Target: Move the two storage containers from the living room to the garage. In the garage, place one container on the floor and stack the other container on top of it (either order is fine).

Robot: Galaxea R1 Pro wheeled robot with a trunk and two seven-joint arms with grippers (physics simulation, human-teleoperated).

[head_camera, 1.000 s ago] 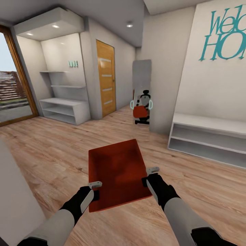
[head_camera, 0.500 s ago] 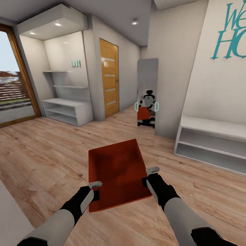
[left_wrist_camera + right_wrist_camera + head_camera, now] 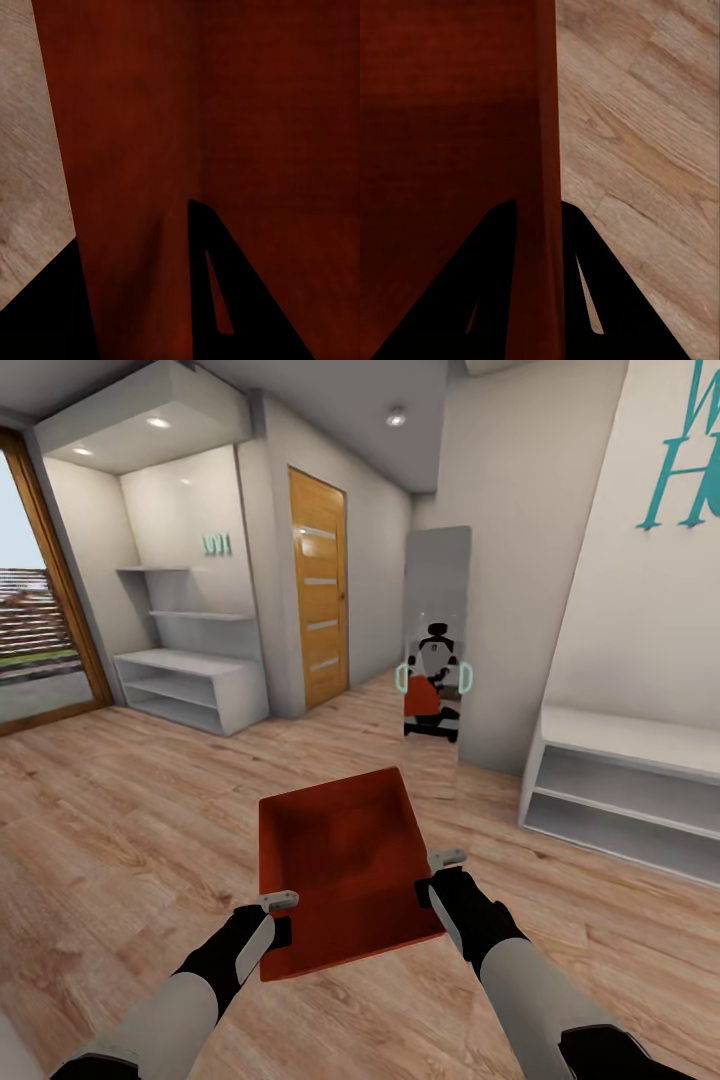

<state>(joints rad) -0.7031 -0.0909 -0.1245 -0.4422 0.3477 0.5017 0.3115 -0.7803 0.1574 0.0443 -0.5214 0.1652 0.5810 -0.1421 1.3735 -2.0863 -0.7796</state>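
Observation:
I hold one orange-red storage container low in front of me over the light wood plank floor. My left gripper is shut on its near left wall and my right gripper is shut on its right wall. In the left wrist view the red wall runs between the dark fingers. The right wrist view has the container wall pinched between the fingers. The other container and the garage are out of view.
A wooden door stands ahead in a short passage, beside a tall mirror that reflects the robot. A white shelf unit fills the left alcove, a low white bench shelf lines the right wall, and a wood-framed glass door is far left.
The camera has moved forward and turned a little, so the mirror, door and shelves sit nearer and further right. The container and both grippers keep the same place in view.

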